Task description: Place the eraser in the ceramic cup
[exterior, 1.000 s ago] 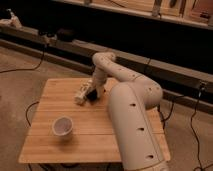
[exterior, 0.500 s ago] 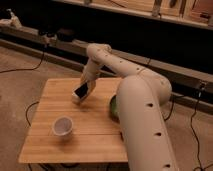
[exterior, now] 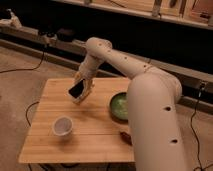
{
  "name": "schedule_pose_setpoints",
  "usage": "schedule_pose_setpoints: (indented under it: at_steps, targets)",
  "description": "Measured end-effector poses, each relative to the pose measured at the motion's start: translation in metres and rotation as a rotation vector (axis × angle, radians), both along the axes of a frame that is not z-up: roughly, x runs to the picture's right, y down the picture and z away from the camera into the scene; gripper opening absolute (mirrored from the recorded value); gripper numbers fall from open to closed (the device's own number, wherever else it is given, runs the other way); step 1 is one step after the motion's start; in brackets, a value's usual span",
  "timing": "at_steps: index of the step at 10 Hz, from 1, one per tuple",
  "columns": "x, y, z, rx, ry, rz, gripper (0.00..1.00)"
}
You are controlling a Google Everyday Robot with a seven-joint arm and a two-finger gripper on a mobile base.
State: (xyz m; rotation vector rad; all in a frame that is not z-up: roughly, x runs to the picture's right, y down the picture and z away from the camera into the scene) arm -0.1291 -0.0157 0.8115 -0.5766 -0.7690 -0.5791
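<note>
The eraser is a flat black slab held tilted in my gripper, lifted above the left middle of the wooden table. The gripper is shut on it, with pale fingers on both sides. The ceramic cup is small, round and white, and stands upright on the table near the front left, below and a little left of the gripper. The arm reaches in from the right and arcs over the table's far side.
A wide green bowl sits at the table's right, partly behind my arm. A dark brown oblong piece lies by the arm near the front right. Cables run over the floor to the left and right.
The gripper has lifted the eraser off the table and carried it up and toward the front, nearer the cup. The arm has swung higher, its near part to the right, uncovering the green bowl.
</note>
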Motion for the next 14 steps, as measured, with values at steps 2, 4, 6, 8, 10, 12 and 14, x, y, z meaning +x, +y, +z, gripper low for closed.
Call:
schedule_pose_setpoints:
  at_steps: [2, 4, 6, 8, 10, 12, 14]
  targets:
    - [-0.001, 0.0, 0.0, 0.0, -0.001, 0.0, 0.06]
    - [-0.001, 0.002, -0.003, -0.006, -0.006, -0.007, 0.0]
    - [-0.015, 0.007, -0.031, -0.022, -0.065, -0.089, 0.0]
    - [-0.048, 0.018, -0.084, -0.048, -0.194, -0.215, 0.0]
    - [-0.068, 0.033, -0.115, -0.051, -0.242, -0.329, 0.0]
    - [-0.073, 0.045, -0.121, -0.057, -0.209, -0.391, 0.0]
    - [-0.069, 0.045, -0.119, -0.058, -0.201, -0.387, 0.0]
